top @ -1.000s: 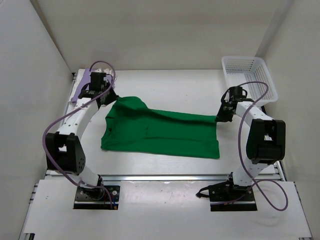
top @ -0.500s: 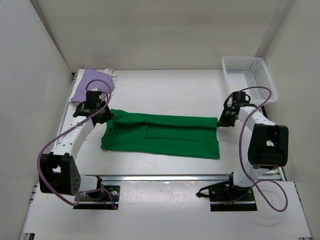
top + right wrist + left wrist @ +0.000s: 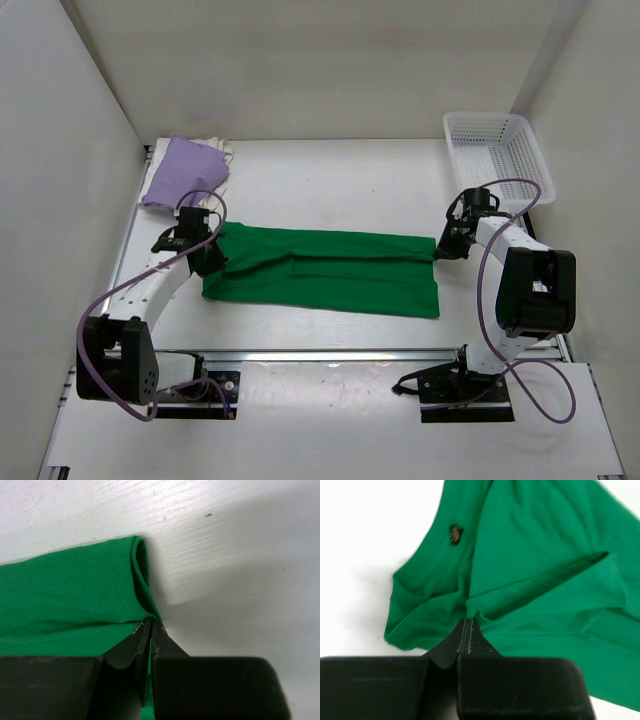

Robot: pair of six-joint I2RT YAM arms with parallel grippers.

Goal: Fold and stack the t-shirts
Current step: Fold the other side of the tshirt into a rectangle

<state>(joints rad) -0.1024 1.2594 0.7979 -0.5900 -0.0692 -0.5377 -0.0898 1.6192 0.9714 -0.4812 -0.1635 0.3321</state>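
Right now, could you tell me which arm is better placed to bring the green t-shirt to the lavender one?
Probably left: the left gripper pinches the green t-shirt at the end nearest the lavender t-shirt; the right gripper holds the far end.

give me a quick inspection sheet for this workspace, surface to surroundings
surface: white tabletop, flat, no spills seen
job's things: bright green cloth t-shirt folded into a long band mid-table; lavender-purple cloth shirt folded at far left, cream-white cloth shirt peeking from beneath it
clutter: white plastic lattice basket, far right corner
pincers: left pincer shut on the green shirt's left end; right pincer shut on its right hem
cables: purple cables loop along both arms
surroundings: white enclosure walls; nothing else seen
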